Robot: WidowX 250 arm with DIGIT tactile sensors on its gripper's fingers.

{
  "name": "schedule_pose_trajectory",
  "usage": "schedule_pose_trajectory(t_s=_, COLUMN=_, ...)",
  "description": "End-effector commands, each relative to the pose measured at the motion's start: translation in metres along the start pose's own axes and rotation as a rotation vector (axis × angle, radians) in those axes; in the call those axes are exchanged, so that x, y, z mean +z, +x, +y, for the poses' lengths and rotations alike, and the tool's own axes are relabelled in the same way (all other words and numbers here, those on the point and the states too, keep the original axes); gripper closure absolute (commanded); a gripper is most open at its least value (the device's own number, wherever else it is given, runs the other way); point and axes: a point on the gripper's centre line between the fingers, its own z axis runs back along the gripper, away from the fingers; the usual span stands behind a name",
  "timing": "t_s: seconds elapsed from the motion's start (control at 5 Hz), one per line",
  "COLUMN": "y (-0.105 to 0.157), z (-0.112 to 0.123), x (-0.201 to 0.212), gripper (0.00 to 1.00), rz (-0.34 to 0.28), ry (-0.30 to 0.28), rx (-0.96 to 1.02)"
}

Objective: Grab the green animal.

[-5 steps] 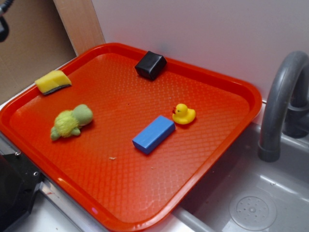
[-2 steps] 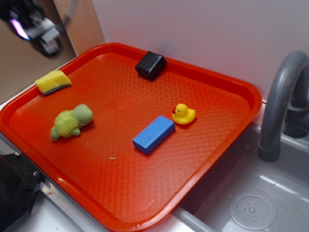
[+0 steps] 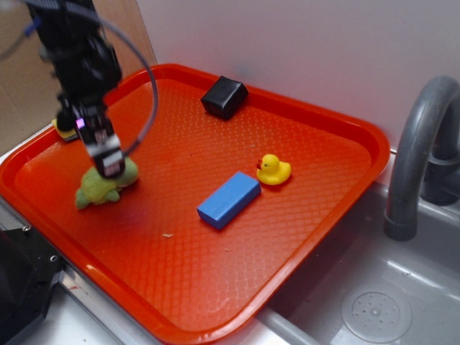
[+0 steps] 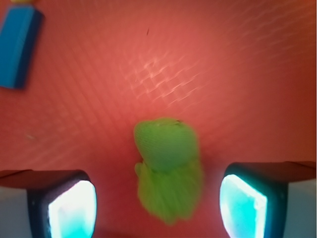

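The green animal [image 3: 97, 188], a small plush turtle with a fuzzy yellow-green shell and pale green head, lies on the left part of the red tray [image 3: 302, 129]. My gripper [image 3: 108, 164] hangs directly over it, fingers pointing down, partly covering its head. In the wrist view the green animal [image 4: 167, 163] sits between my two fingers [image 4: 74, 210], and my gripper [image 4: 157, 208] is open, with a gap on both sides of the plush. Neither finger touches it.
On the tray also lie a blue block [image 3: 228, 199], a yellow rubber duck [image 3: 273, 170] and a black box [image 3: 224, 96]. A yellow sponge [image 3: 66, 129] peeks out behind the arm. A grey faucet [image 3: 420, 136] and a sink [image 3: 374, 302] are at the right.
The arm has swung in from the upper left corner and come down over the green animal. The objects on the tray have not moved.
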Motion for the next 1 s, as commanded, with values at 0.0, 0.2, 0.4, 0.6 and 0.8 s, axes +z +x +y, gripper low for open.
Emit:
schedule_pose_trajectory(t_s=0.0, y=-0.022, z=-0.009, x=-0.039, gripper=0.0, rz=0.017, ry=-0.028, rx=-0.041)
schedule_pose_trajectory(t_s=0.2, y=-0.021, z=0.003, x=-0.041, gripper=1.0, rz=0.012, ry=0.025, rx=0.014)
schedule_pose_trajectory(t_s=0.4, y=-0.02, z=0.002, x=-0.039, gripper=1.0, rz=0.007, ry=0.037, rx=0.037)
schedule_pose_trajectory(t_s=0.6, y=-0.023, z=-0.004, x=-0.033, gripper=1.0, rz=0.008, ry=0.031, rx=0.055)
schedule_pose_trajectory(t_s=0.8, y=-0.022, z=-0.006, x=-0.012, gripper=1.0, rz=0.014, ry=0.046, rx=0.077)
